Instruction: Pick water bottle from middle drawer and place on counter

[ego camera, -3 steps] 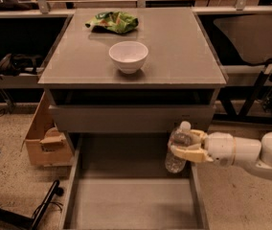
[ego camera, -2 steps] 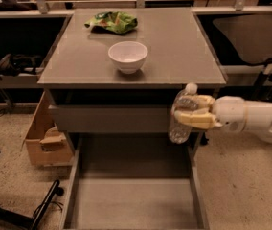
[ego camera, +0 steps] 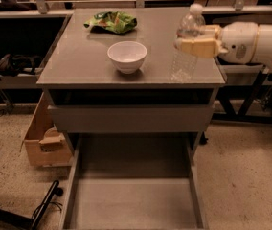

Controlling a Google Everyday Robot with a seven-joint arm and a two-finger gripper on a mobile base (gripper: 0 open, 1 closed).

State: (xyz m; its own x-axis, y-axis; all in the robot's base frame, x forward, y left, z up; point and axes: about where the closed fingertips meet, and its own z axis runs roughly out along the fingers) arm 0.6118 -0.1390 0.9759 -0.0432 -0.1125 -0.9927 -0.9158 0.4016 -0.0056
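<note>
My gripper [ego camera: 197, 46] comes in from the right and is shut on the water bottle [ego camera: 187, 41], a clear ribbed bottle with a white cap, held upright. The bottle's base is over the right front part of the counter [ego camera: 83, 56]; I cannot tell whether it touches the surface. The middle drawer [ego camera: 133, 195] is pulled out below, and its flat floor shows nothing on it.
A white bowl [ego camera: 127, 56] stands in the middle of the counter, left of the bottle. A green snack bag [ego camera: 111, 21] lies at the counter's back. A cardboard box [ego camera: 47, 145] sits on the floor left of the cabinet. The shallower drawer front [ego camera: 129, 118] is shut.
My gripper has lifted the water bottle from drawer height, at the cabinet's right front, up to above the counter's right front part.
</note>
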